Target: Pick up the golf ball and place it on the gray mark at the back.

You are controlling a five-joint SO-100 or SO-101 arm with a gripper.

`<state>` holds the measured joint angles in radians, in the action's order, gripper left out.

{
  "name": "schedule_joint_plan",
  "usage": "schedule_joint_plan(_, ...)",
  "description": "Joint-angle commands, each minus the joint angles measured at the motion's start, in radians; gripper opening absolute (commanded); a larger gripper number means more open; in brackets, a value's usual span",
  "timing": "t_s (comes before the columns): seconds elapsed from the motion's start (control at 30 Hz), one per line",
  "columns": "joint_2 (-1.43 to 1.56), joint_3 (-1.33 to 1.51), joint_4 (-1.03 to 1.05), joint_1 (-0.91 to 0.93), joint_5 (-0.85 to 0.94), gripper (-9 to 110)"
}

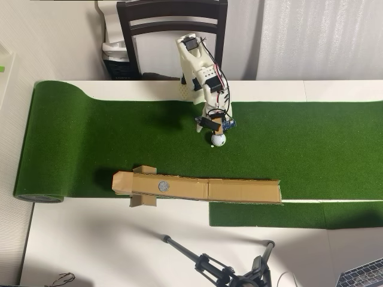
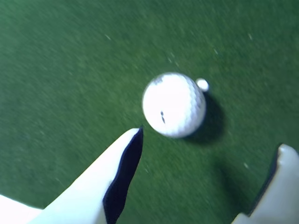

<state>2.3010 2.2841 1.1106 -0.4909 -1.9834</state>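
- A white table (image 1: 90, 239) carries a long strip of green turf (image 1: 119, 137), its left end rolled up in the overhead view.
- A dark wooden chair (image 1: 172, 24) stands at the far side, behind the arm.
- A long brown cardboard ramp (image 1: 239, 191) lies along the near edge of the turf, with small flaps sticking out at its left end.
- The white arm (image 1: 200, 69) reaches from the far edge down towards the middle of the turf.
- A black tripod (image 1: 221, 269) pokes in at the near edge.
- The gripper (image 2: 210, 144) hangs above the turf with its fingers (image 2: 117, 177) spread wide, grasping nothing.
- The golf ball (image 2: 174, 105) sits on the turf just ahead of the fingertips, touching neither.
- The gray mark (image 1: 163, 186) lies on the cardboard towards its left end, well apart from the ball.
- A tiny white speck (image 2: 202, 84) rests right beside the ball.
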Motion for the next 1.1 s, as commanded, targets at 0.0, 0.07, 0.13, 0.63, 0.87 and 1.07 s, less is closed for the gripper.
schedule_joint_plan(0.0, 0.038, -0.118, -0.067, 0.003, -0.04, 45)
schedule_joint_plan(0.07, 0.037, -0.12, -0.109, -0.012, -0.046, 45)
schedule_joint_plan(0.13, 0.035, -0.117, -0.137, -0.018, -0.046, 45)
schedule_joint_plan(0.63, -0.287, -0.189, -0.161, -0.021, -0.04, 45)
schedule_joint_plan(0.87, -0.348, -0.209, -0.164, -0.025, -0.034, 45)
schedule_joint_plan(1.07, -0.38, -0.215, -0.15, -0.049, -0.031, 45)
